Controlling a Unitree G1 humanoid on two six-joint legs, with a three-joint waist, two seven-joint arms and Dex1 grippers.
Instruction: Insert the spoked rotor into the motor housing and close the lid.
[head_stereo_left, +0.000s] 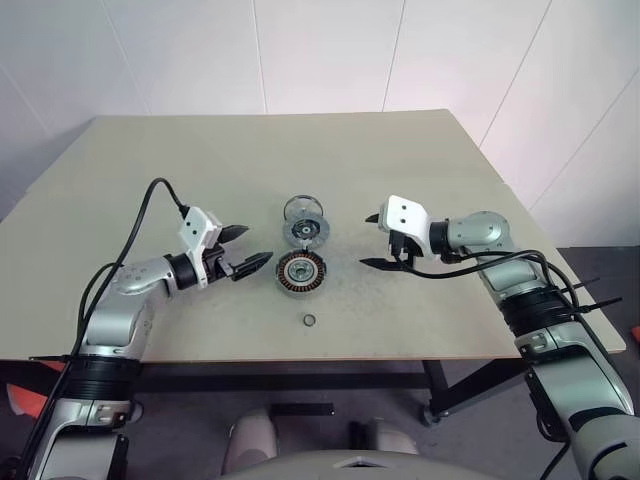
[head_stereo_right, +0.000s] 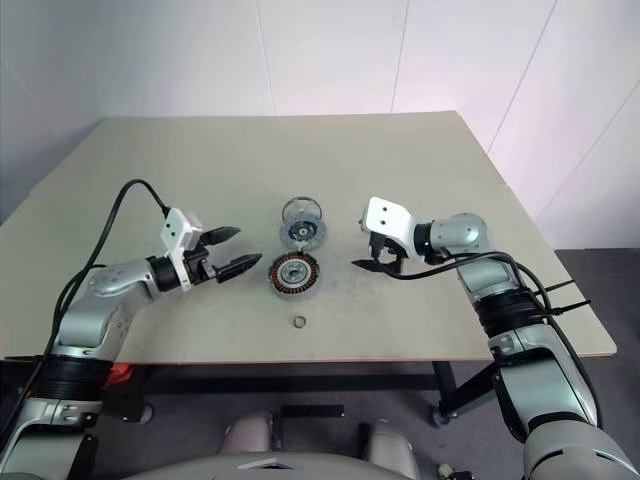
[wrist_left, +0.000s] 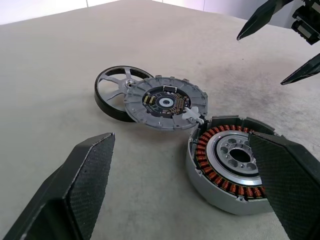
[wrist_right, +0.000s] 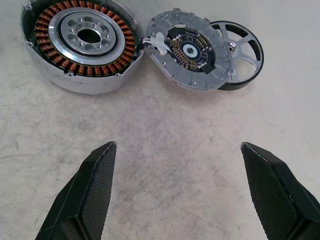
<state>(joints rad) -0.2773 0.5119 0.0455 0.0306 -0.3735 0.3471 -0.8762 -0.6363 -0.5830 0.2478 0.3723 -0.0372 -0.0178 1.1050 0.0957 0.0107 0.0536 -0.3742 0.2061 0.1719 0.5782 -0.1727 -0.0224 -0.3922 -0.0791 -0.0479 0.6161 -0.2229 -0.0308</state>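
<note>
Head views take in the whole table (head_stereo_left: 120, 180): the left gripper (head_stereo_left: 244, 250) and right gripper (head_stereo_left: 377, 241), both with fingers spread wide and holding nothing, flank one motor housing (head_stereo_left: 301, 273), which sits just off the left gripper's tips and a little farther from the right's. One small dark ring (head_stereo_left: 309, 320) lies alone on the near side of the housing, between the two grippers and apart from both. Left wrist view adds detail: the housing is a grey-walled ring with copper windings around a silvery hub, close before the spread fingers (wrist_left: 75, 195); touching it beyond leans one lid (wrist_left: 165, 102), its inner face showing a dark circuit disc, propped on one spoked rotor (wrist_left: 114, 91) with a dark rim. Right wrist view shows the same three parts in a row ahead of the parted fingers (wrist_right: 90, 195), with bare tabletop between.
</note>
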